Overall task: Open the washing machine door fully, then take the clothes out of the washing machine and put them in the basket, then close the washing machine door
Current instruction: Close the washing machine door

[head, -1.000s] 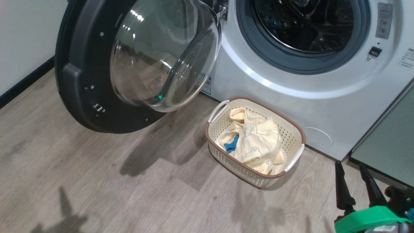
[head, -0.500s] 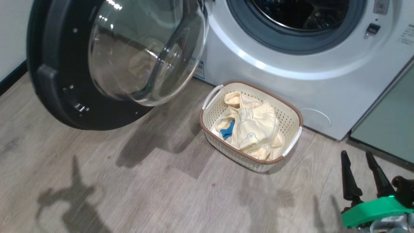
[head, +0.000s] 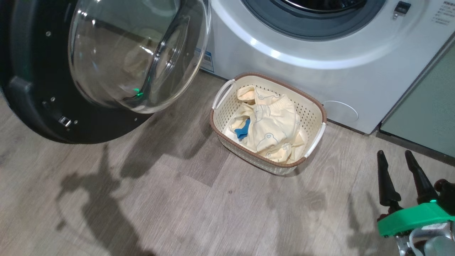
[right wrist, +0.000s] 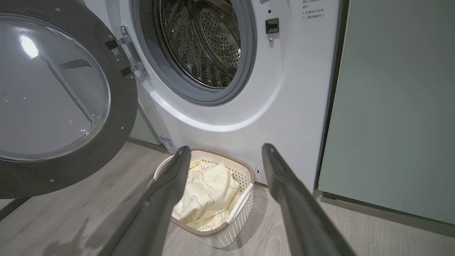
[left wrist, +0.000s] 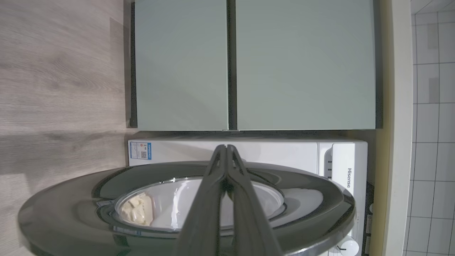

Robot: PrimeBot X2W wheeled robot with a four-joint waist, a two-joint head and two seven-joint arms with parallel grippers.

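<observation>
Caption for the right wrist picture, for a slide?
Open right gripper facing the basket of clothes, washing machine door swung open alongside.

Floor (head: 177, 199): grey-brown wood-look planks carrying 3 items.
The washing machine (head: 284, 78) stands along the floor's far edge, its white base meeting the planks. The sage-green cabinet (head: 423, 110) stands at the far right corner, just beside the machine's right side, with a dark plinth at its foot. 1 basket (head: 231, 110), cream-white with perforated sides, a brown rim and 2 white handles, rests on the planks just in front of the machine's base, turned at an angle to it. Soft dark shadows (head: 96, 199) lie across the planks toward the near left corner.
</observation>
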